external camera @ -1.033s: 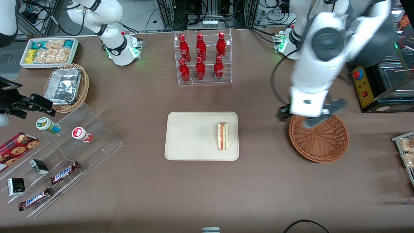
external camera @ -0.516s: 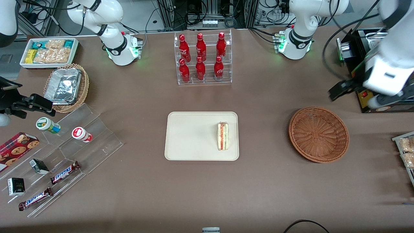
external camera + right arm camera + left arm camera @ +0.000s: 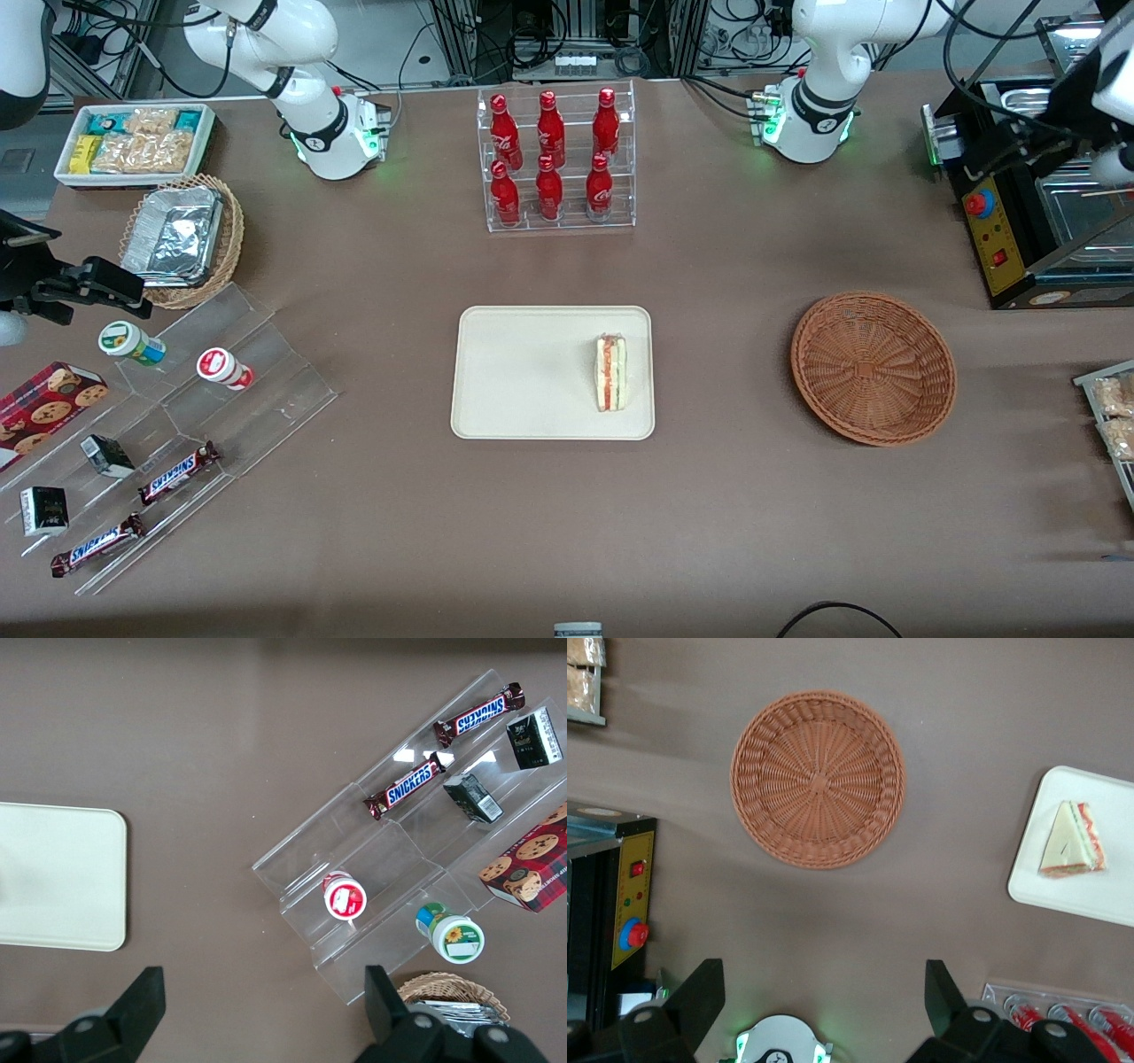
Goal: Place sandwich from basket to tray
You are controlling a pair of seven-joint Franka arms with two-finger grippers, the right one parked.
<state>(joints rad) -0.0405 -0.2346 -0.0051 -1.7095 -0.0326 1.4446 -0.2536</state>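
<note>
Left wrist view shows the gripper (image 3: 819, 1010) high above the table with its fingers spread wide and nothing between them. The sandwich (image 3: 610, 372) already lies on the tray (image 3: 523, 372), its long axis running toward the front camera, well apart from the gripper. The basket (image 3: 873, 368), between them, holds nothing.
</note>
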